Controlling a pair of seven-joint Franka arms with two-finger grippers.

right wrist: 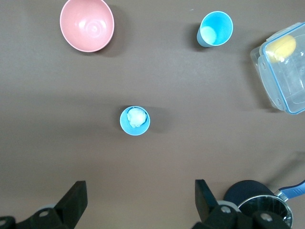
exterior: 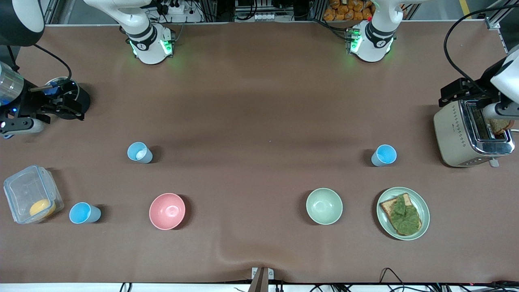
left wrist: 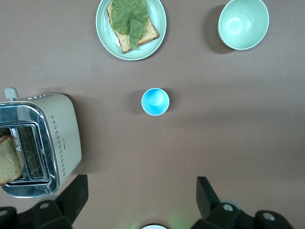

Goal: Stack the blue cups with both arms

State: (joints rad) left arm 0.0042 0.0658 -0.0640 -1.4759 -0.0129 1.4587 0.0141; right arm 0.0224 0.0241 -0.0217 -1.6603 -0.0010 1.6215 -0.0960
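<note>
Both grippers high, jaws spread and empty: left gripper above sky-blue cup beside toaster; right gripper above paler cup. Both cups upright on surface, well apart; neither arm yet descending.

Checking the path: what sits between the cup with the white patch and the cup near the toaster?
Nothing: in the front view only bare brown table separates the white-patch cup from the toaster-side cup.

No lettering to read anywhere; the toaster carries only dotted patterning, no legible brand, label or number.
</note>
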